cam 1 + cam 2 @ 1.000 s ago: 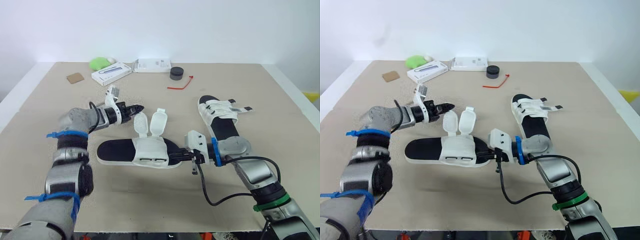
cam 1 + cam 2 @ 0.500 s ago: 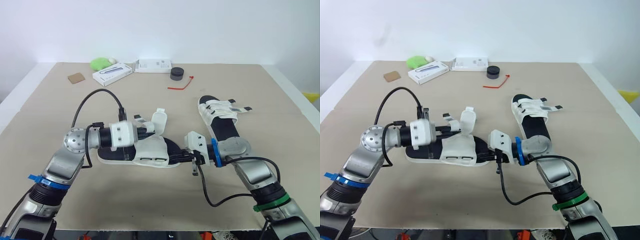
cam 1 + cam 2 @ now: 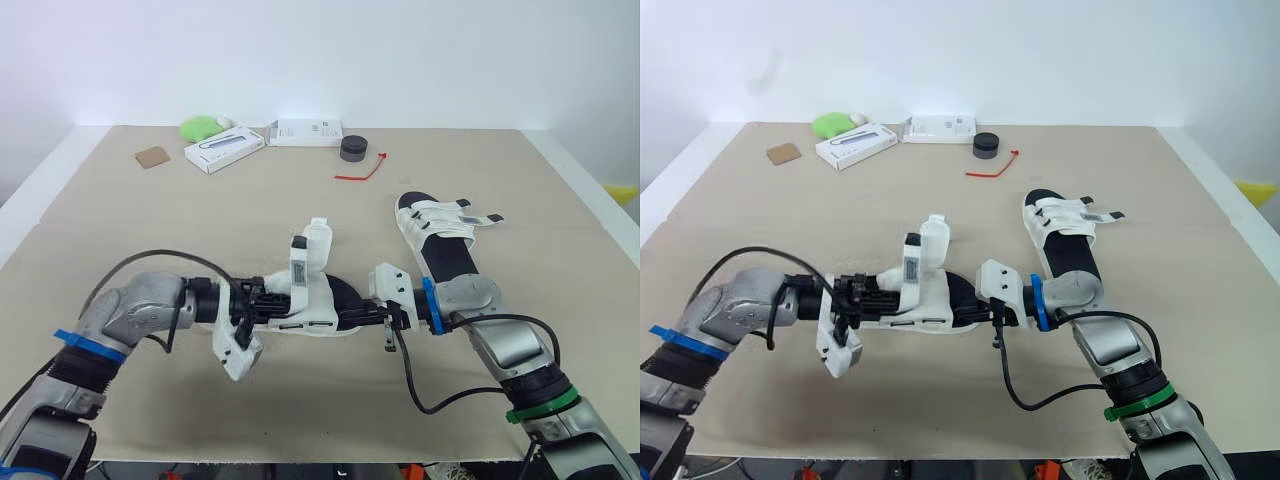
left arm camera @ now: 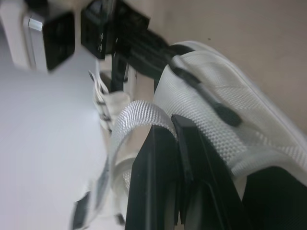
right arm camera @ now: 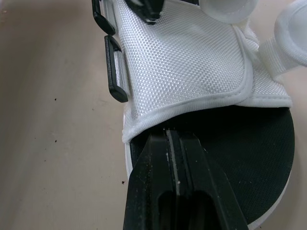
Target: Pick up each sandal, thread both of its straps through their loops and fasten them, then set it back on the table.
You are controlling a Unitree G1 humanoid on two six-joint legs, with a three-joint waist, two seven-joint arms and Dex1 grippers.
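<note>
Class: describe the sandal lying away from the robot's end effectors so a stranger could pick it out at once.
On the beige table, look at the robot's right side, nearer than the red tie. A black-soled sandal lies there with both white straps flat across it; the other sandal, toward the middle, has a strap standing up.

On the table (image 3: 120, 230), the near sandal (image 3: 318, 298) lies crosswise about mid-table. The second sandal (image 3: 438, 236) lies lengthwise to its right and a little behind, apart from it. Well behind the near sandal and slightly to its right are a round puck (image 3: 352, 149) and, on the puck's near side, a twist tie (image 3: 362, 168), with a flat box (image 3: 308, 131) straight behind at the far edge; behind and to its left lie a longer box (image 3: 224, 148), a soft lump (image 3: 201, 126) beyond that, and farthest left a small flat square (image 3: 152, 156).
</note>
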